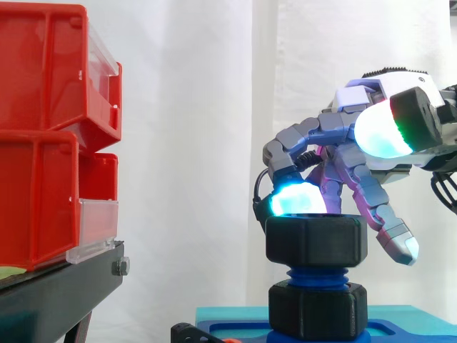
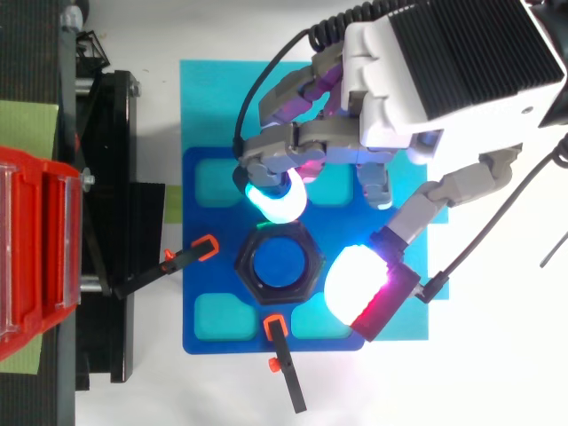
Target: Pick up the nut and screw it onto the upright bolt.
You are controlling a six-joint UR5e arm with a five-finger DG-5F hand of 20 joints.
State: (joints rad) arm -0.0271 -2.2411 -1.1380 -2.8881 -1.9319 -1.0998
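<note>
Along the near edge of the blue plate [image 2: 200, 337], an orange-handled clamp [image 2: 282, 351]; a second clamp [image 2: 182, 259] at the left edge. Over the plate's middle, robot hand [image 2: 390, 124] spread open, gripping nothing: thumb pad [image 2: 351, 282] clear of the nut [image 1: 316, 239], one cyan pad [image 1: 296, 200] resting at its far top rim. Sits atop the upright bolt [image 1: 314, 274], hiding all but a short blue stretch of thread above a black collar [image 1: 318, 307]. Off to the left, red bins [image 1: 43, 143] on a black stand [image 1: 57, 293]. Farthest back, white curtain [image 1: 200, 143].

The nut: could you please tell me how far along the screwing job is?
Done: the nut sits on top of the blue bolt. In hand: the hand is at the nut's top rim. Left: bare thread shows below the nut, so it likely needs screwing further down.
</note>
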